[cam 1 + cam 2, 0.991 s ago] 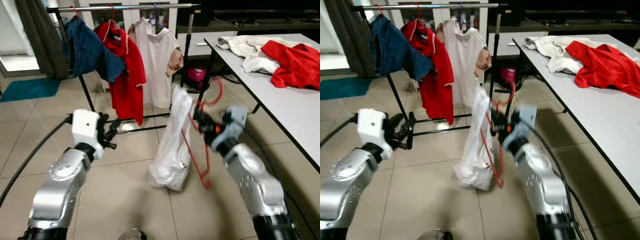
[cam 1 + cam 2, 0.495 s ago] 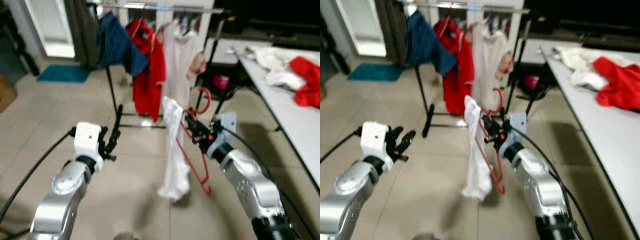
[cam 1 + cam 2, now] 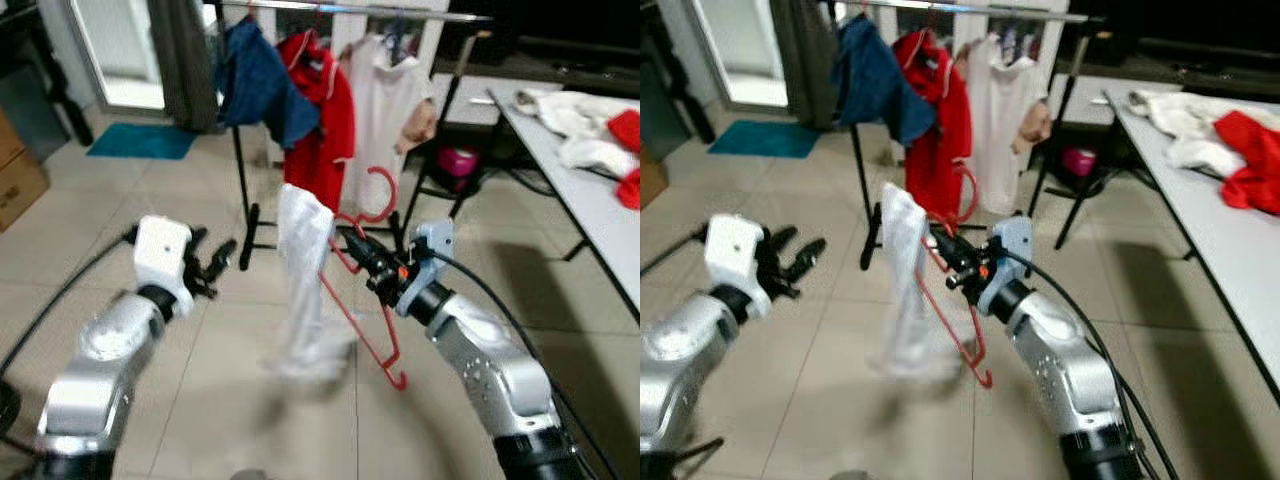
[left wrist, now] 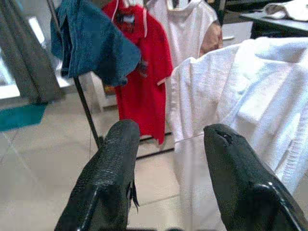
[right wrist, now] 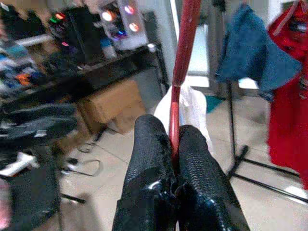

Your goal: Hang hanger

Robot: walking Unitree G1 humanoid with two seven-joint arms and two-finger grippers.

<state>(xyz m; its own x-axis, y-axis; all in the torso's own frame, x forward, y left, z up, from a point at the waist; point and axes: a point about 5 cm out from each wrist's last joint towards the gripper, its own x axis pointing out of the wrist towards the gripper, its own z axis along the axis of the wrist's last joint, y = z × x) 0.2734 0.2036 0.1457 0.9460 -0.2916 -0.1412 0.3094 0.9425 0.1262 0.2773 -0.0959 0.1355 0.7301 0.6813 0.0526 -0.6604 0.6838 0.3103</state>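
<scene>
Right now your right end effector [image 3: 356, 245] is clamped on the red hanger [image 3: 366, 300], its two black fingers [image 5: 192, 159] pinching the red bar between them; the white garment [image 3: 303, 290] drapes off the hanger's left shoulder and hangs low toward the tiled floor [image 3: 200, 390]; your left end effector [image 3: 215, 262] is held out to the left with its fingers spread and nothing in them. Ahead stands the clothes rack [image 3: 350, 10] with a blue garment [image 3: 255, 85], a red shirt [image 3: 322, 110] and a white shirt [image 3: 385, 110] on its rail; a desk [image 3: 600, 200] with loose clothes sits to the right. You are not yet near enough to hook on, as I judge it; close in first, then raise the hook above the rail and aim for the bare stretch right of the white shirt; move slowly, since the garment sits off-centre and could slide off.
</scene>
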